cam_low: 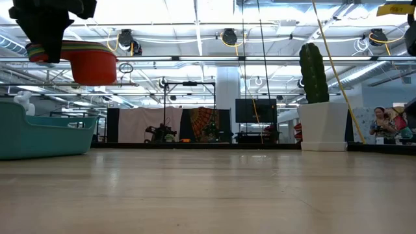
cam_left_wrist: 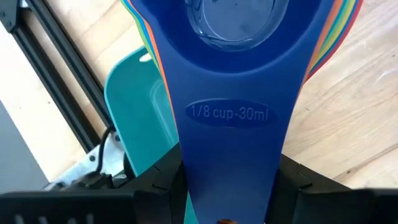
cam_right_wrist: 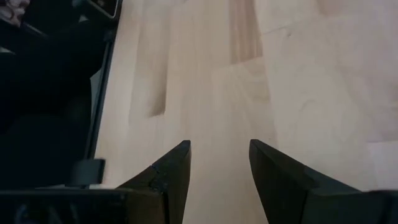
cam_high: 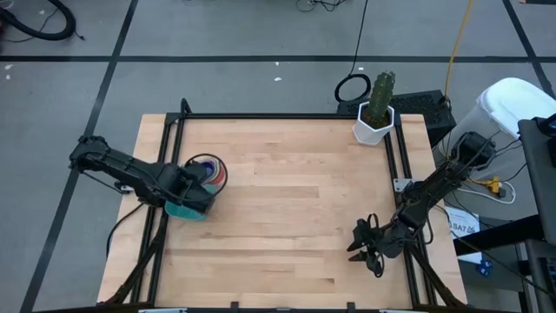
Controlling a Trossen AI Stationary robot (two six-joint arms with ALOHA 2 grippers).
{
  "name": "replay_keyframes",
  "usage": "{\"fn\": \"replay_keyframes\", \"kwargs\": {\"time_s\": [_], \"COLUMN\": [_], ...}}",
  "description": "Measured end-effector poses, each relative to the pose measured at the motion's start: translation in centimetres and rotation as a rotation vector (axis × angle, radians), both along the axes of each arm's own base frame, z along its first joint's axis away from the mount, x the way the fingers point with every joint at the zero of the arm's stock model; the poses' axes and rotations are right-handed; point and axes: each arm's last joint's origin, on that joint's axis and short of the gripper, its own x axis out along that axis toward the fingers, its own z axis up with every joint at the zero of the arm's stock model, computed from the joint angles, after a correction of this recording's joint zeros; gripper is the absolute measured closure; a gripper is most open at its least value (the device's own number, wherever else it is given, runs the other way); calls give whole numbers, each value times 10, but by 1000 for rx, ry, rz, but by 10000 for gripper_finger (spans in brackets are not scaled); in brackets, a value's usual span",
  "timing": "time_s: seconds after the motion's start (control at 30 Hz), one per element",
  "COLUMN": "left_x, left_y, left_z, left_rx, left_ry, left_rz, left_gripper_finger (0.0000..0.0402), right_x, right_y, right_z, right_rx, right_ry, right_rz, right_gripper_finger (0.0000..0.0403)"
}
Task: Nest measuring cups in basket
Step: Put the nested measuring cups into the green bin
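At the surface's left edge, the left pincer [cam_left_wrist: 227, 208] grips the nested stack of cups [cam_high: 208, 171] by its bunched handles, its fingers closed against the blue handle marked 1/8 cup. The stack hangs clear of the wood, only partly over the teal basket [cam_low: 39, 133], which sits by that same left edge. The cups look light, rigid and smooth, likely to slide apart if tipped; the layered handles appear the surest place to hold. Near the far right corner stands a potted cactus [cam_high: 377, 109]. By the near right corner, the right pincer [cam_right_wrist: 217, 180] waits over bare wood, partly open and empty.
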Motion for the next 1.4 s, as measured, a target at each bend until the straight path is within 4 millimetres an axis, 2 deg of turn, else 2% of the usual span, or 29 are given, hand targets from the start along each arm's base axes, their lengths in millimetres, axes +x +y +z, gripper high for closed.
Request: {"fn": "replay_keyframes", "kwargs": {"time_s": [0.27, 0.5, 0.6, 0.97, 1.33, 1.4], "left_x": [-3, -21, -29, -35, -38, -39], "left_y": [-4, -13, -18, -24, -22, -21], "left_z": [-6, -44, -53, -58, -104, -105], "left_rx": [-10, -40, -35, -8, -39, -22], "left_ry": [5, 169, 200, 163, 92, 105], "left_rz": [45, 113, 144, 272, 336, 353], "left_gripper_finger": [259, 259, 259, 259, 259, 259], "right_x": [-8, -13, -15, -16, -16, -15], "right_y": [7, 11, 13, 13, 13, 14], "right_z": [0, 0, 0, 0, 0, 1], "right_rx": [23, 49, 56, 57, 65, 72], "right_ry": [12, 29, 34, 33, 38, 33], "right_rz": [24, 34, 37, 36, 30, 30], "right_gripper_finger": [248, 248, 248, 248, 248, 248]}}
